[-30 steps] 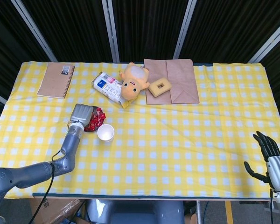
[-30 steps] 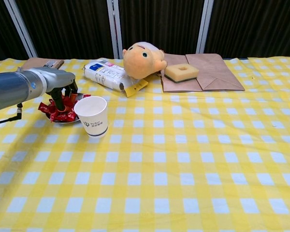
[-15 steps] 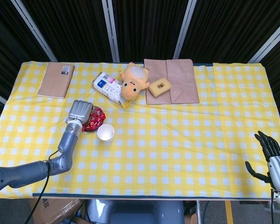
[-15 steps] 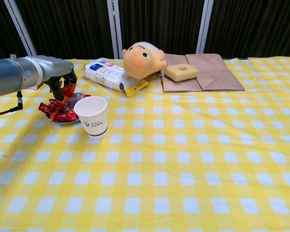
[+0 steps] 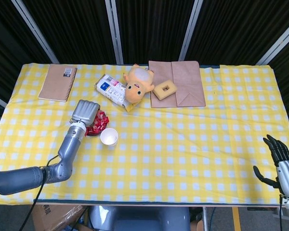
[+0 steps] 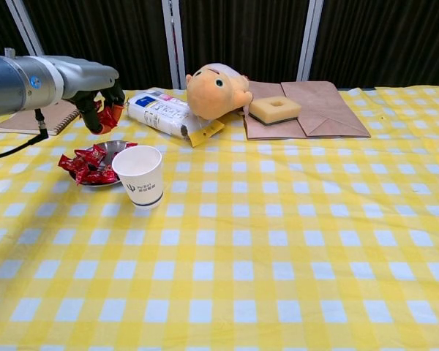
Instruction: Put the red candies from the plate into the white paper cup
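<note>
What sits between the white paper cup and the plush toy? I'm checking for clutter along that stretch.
The chest view shows a white snack packet lying between the white paper cup and the plush toy; its yellow end touches the toy.

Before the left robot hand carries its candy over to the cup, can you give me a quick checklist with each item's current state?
1. Candy held: the left robot hand pinches a red candy above the plate - ok.
2. White paper cup upright, mouth open - ok.
3. Path from hand to cup free of obstacles - ok.
4. More red candies left on the plate - ok.
5. Cup contents: inside hidden from the chest view - cannot tell.
6. Right robot hand away at the table edge - ok.
</note>
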Motion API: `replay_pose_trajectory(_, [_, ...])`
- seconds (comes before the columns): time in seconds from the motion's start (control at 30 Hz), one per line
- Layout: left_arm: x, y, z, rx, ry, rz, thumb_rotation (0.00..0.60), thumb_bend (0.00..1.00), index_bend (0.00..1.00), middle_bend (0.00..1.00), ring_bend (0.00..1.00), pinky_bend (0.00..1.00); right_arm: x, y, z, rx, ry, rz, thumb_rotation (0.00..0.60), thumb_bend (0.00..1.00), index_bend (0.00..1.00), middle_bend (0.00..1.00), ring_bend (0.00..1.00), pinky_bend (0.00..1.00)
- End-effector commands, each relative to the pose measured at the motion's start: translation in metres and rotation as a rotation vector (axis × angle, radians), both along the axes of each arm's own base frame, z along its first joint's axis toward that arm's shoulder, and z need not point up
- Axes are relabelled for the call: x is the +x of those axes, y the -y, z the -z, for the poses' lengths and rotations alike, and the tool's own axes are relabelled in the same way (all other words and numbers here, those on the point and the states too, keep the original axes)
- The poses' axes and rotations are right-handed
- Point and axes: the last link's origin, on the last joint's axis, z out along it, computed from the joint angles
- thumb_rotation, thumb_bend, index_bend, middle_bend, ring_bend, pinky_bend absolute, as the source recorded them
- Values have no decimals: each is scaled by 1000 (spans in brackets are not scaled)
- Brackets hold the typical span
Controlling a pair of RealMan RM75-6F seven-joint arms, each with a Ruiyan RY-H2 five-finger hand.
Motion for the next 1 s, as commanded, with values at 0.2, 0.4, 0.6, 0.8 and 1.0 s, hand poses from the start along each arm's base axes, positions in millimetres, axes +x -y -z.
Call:
replay_pose_trajectory(0.2, [34,17,-4,-36,-5,83,600,423,527,498,906,919,0,0,0,0,1,-3,600,423,0,0,0,0])
replay_pose_trajectory(0.4, [50,35,5,-85,-5,126,600,423,528,501,906,919,1,0,0,0,2,-5,600,424,0,0,0,0])
replay_pose_trajectory(0.6, [57,59,19,-151,8,147,600,423,531,503,906,919,1,0,0,-4,6,-11,600,424,0,0,0,0])
replay_pose_trajectory(0.8, [55,74,29,-182,11,148,600,423,531,503,906,919,2,0,-1,-11,11,-17,600,424,0,0,0,0])
replay_pose_trajectory(1.0, [51,79,34,-187,16,139,600,423,532,504,906,919,2,0,-2,-16,16,-21,600,424,0,0,0,0])
